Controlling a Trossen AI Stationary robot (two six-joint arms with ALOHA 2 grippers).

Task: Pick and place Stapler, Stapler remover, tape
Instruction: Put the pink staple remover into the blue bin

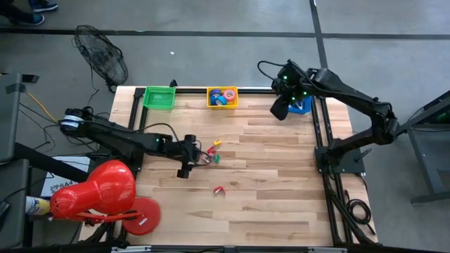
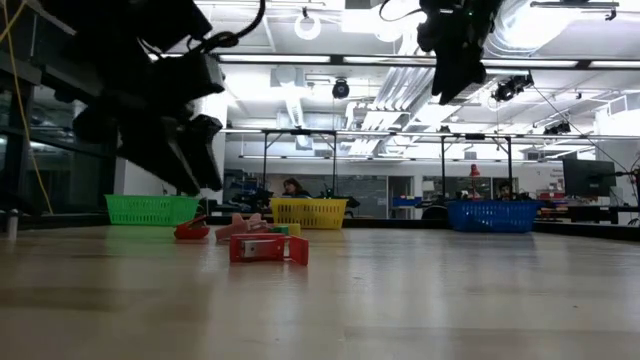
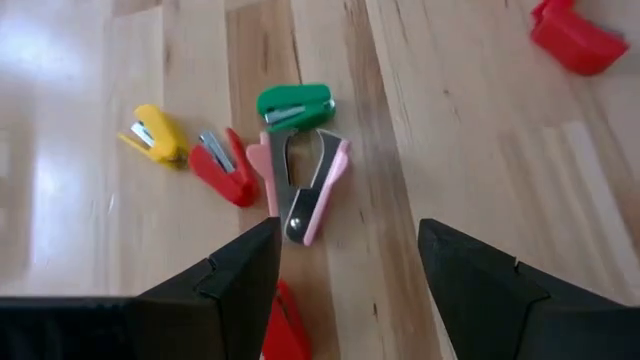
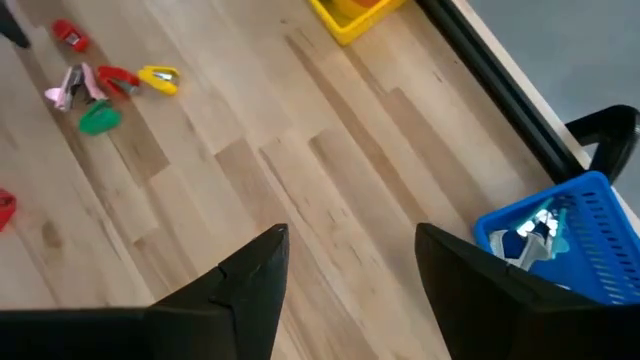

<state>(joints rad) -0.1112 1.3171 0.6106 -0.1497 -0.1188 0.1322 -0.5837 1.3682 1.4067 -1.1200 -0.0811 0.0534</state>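
Three baskets are counted along the far edge of the worktop (image 1: 281, 183): one green basket (image 1: 159, 98), one yellow basket (image 1: 222, 98) and one blue basket (image 1: 302, 105). The tape (image 1: 223, 95) lies inside the yellow basket as a heap of coloured rolls; an exact roll count cannot be made from above. Pale metal items are seen in the blue basket in the right wrist view, but cannot be identified.

Six small pieces are counted in the left wrist view near the middle of the worktop: one yellow stapler (image 3: 152, 134), one green stapler (image 3: 294, 104), one red stapler (image 3: 224, 166), one pink staple remover (image 3: 303, 185), one separate red piece (image 3: 572, 37) lying well apart from the rest and one more red piece. The pink staple remover touches the green stapler and lies just beside the red stapler. This last red piece shows between the left claw's fingers, partly hidden.

The left claw (image 1: 188, 167) is held over the worktop just beside this cluster, its jaws spread wide and holding nothing.

The right claw (image 1: 279, 110) hangs above the worktop's far edge, just beside the blue basket, jaws apart and empty.

One red-and-black object beside the worktop's near left corner is noted.
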